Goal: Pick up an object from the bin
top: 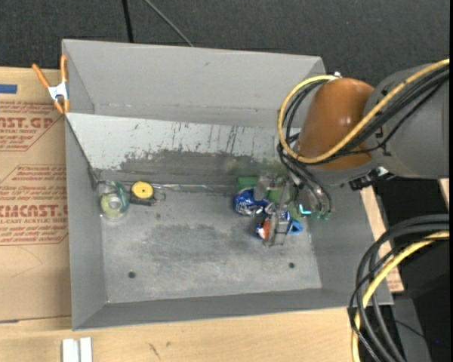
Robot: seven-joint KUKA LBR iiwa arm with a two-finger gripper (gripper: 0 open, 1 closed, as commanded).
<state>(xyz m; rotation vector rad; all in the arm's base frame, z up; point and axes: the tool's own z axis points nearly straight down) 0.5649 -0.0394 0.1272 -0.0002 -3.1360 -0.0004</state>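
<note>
Hanging low over the right side of the grey metal bin (211, 240), the jaws sit amid clutter; whether they are open or grip anything cannot be told. Just below lies a small red-and-blue piece (275, 228), judged the likely target, beside a crumpled blue item (248, 202) and a green block (247, 182). A yellow disc (141, 191) and a clear round cap (113, 204) lie close together at the left.

Bare bin floor (200, 251) between small heap (264, 211) and yellow disc (141, 191); front half clear.

Gripper (275, 223) low, arm (408, 127) from right
</note>
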